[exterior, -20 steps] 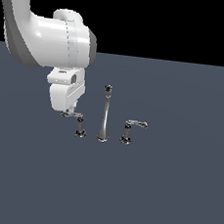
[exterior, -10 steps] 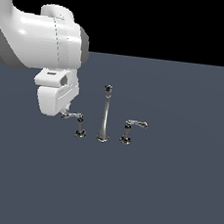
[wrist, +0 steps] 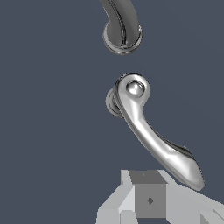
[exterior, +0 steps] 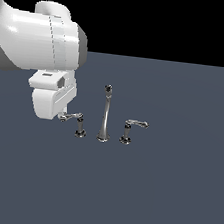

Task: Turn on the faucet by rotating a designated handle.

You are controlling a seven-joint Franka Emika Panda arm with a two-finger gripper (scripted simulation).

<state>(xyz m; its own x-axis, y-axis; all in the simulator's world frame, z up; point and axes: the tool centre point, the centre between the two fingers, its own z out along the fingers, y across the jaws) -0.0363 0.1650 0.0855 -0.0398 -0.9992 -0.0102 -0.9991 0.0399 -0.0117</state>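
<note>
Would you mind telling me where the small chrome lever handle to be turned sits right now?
In the exterior view, the small chrome lever handle stands left of the tall slim chrome spout, its arm tip beside the white hand.

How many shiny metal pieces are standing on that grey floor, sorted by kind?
Lever handles: 2, the handle by the gripper and its twin
Spout: 1
Total: 3

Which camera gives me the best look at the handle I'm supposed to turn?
The wrist view: the handle fills the frame from above, its curved arm and round pivot cap clear, the pincer beside its free end. The exterior view shows the handle only small, its tip visible beside the white hand.
</note>
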